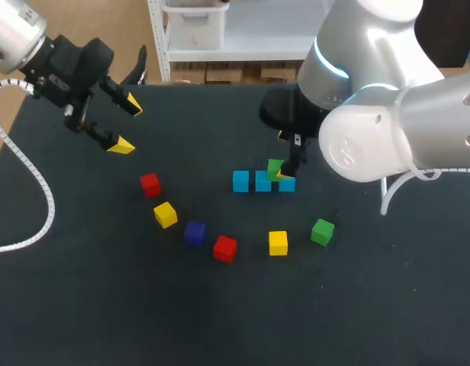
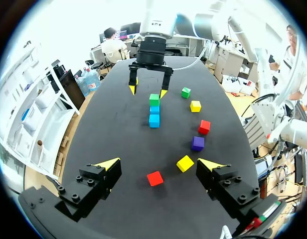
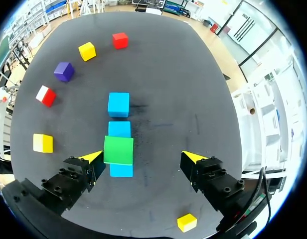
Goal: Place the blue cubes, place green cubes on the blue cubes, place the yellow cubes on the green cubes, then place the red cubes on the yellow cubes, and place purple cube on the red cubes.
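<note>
With the right claw (image 3: 142, 156) spread open around the green cube (image 3: 118, 150) resting on the blue cubes (image 3: 118, 104), it should rise straight up so neither finger nudges that green cube.

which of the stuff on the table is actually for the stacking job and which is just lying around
For the job:
blue cubes, three in a row
green cube stacked on that row
loose green cube
yellow cubes, three
red cubes, two
purple cube

Just lying about:
white cable, the rig's own, no part of the stack
</note>
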{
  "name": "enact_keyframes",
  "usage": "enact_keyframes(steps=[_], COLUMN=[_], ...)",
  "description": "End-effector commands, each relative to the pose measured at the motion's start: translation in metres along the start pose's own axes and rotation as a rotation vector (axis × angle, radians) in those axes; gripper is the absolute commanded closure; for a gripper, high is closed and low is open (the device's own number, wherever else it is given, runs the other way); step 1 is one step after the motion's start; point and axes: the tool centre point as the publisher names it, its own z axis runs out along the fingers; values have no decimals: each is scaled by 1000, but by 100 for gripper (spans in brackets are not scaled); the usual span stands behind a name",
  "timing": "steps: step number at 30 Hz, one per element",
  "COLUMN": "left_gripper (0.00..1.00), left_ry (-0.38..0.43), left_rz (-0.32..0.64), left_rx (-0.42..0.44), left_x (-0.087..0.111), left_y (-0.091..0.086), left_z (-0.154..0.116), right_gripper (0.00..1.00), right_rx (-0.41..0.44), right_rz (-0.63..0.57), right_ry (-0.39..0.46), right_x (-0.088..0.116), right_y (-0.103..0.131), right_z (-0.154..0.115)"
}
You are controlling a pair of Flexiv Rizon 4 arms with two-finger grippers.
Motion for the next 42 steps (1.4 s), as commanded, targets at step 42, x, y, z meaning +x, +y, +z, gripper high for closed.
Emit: enact_keyframes(steps=[42], left_gripper=[0], left_ry=[-3], left_rz=[3], left_rx=[-1], left_x=[1], left_y=[0], left_z=[0], right_gripper=[0], right_rx=[26], right_rz=[34], right_ry=[-450], right_x=[100], right_y=[40], right_z=[-62])
